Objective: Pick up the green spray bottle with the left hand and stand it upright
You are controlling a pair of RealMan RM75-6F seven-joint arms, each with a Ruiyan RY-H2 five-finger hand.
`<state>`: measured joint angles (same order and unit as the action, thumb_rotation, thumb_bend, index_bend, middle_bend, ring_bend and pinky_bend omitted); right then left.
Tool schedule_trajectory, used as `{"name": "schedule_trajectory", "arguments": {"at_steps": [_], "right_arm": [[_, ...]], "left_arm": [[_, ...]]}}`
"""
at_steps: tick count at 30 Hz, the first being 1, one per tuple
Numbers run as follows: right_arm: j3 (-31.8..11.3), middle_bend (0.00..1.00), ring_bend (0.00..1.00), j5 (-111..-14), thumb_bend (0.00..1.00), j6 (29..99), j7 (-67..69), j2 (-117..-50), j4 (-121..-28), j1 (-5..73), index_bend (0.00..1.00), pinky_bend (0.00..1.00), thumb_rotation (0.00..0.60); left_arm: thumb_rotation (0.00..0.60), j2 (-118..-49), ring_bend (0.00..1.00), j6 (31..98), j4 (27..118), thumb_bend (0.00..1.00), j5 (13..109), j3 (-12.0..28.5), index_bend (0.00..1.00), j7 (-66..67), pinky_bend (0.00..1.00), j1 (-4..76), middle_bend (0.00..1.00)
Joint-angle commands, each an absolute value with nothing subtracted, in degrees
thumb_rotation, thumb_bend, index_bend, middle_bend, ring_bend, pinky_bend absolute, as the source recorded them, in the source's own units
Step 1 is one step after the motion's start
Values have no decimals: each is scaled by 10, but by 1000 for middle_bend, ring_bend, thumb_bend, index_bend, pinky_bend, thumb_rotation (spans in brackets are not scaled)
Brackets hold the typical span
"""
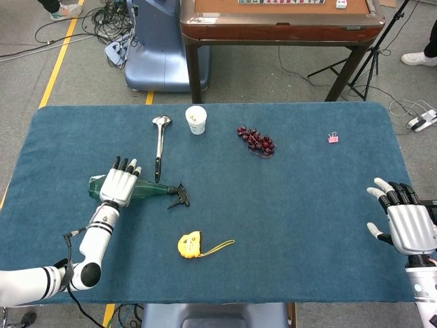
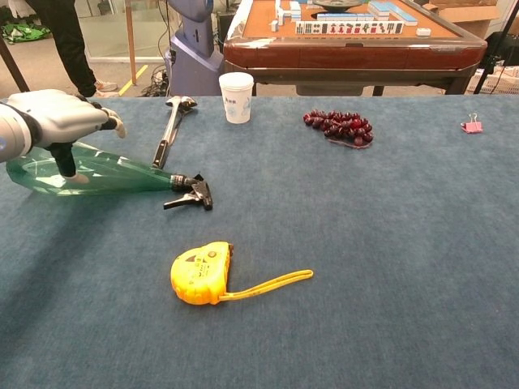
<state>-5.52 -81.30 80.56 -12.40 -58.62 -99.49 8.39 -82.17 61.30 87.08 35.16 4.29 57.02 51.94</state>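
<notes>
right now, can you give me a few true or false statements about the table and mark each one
1. The green spray bottle lies on its side. True.
2. The left hand rests on top of the bottle's body. True.
3. The yellow tape measure sits inside the paper cup. False: it lies on the blue cloth nearer the front edge, far from the cup.
4. The right hand holds the pink clip. False: that hand is empty with fingers apart, and the clip lies on the cloth well away from it.
5. The grapes lie to the right of the cup. True.
</notes>
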Motion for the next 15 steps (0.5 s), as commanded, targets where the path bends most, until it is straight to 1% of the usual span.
{"name": "schedule_trajectory", "arguments": {"at_steps": [1,7,11,15], "right_arm": [[-54,163,114,-813,170,806,-124,-586,-996,84,253,138,600],[-53,164,114,-812,171,804,-123,-587,-995,83,253,138,600],[-52,164,113,-813,170,806,-121,-585,-996,82,253,138,600],[-52,164,114,-813,170,809,-118,-583,-997,80,253,138,600]], "left_arm": [[600,-825,49,613,847,250,347,37,152,578,0,522,64],[600,-815,49,612,884,250,340,44,152,576,0,526,64],[600,-825,49,615,903,250,339,45,152,585,0,536,64],[600,-845,49,622,899,250,318,50,158,607,0,551,64]]}}
